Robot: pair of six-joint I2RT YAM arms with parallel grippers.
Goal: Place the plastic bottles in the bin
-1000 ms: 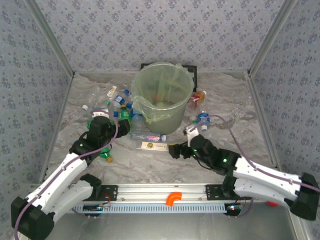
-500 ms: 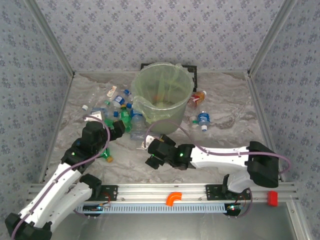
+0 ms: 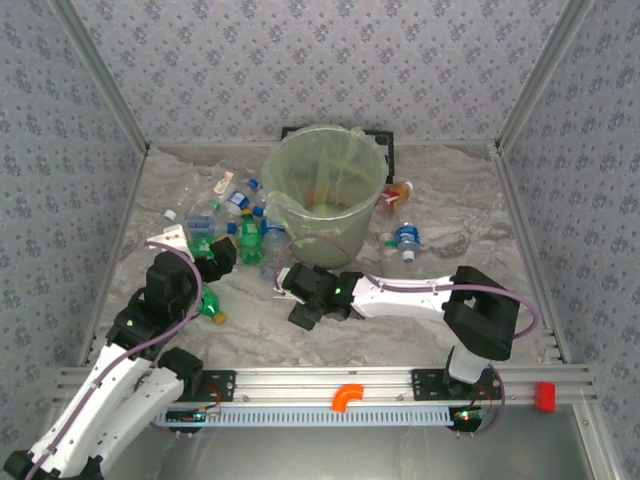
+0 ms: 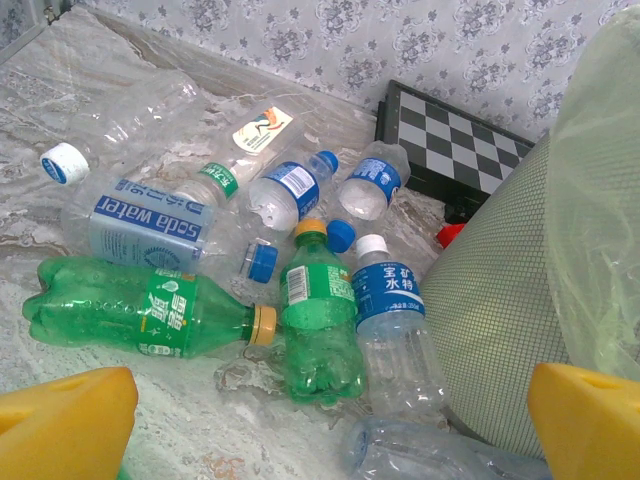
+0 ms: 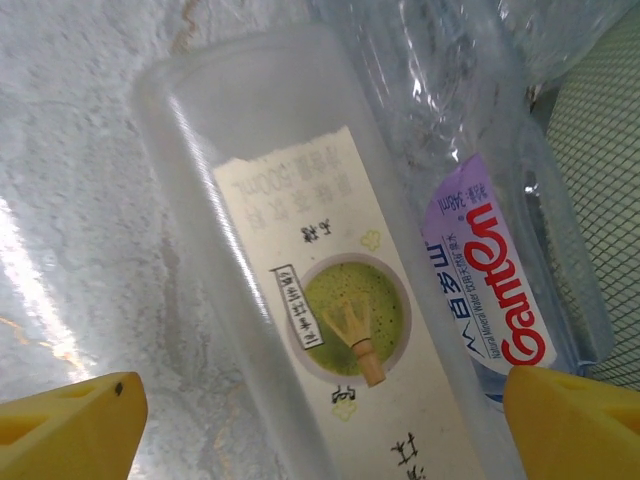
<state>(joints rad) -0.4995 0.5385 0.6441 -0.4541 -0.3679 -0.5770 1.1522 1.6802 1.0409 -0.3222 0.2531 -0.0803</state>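
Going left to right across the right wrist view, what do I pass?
The yellow finger at the left edge → clear bottle with the matcha label → clear Ganten bottle → green bin wall.

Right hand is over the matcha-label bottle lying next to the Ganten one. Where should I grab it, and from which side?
Take the matcha-label bottle across its labelled middle, coming straight down from above: it lies flat, with long straight sides. The Ganten bottle lies right alongside one of those sides, so the right hand probably needs to shift away from it before closing.
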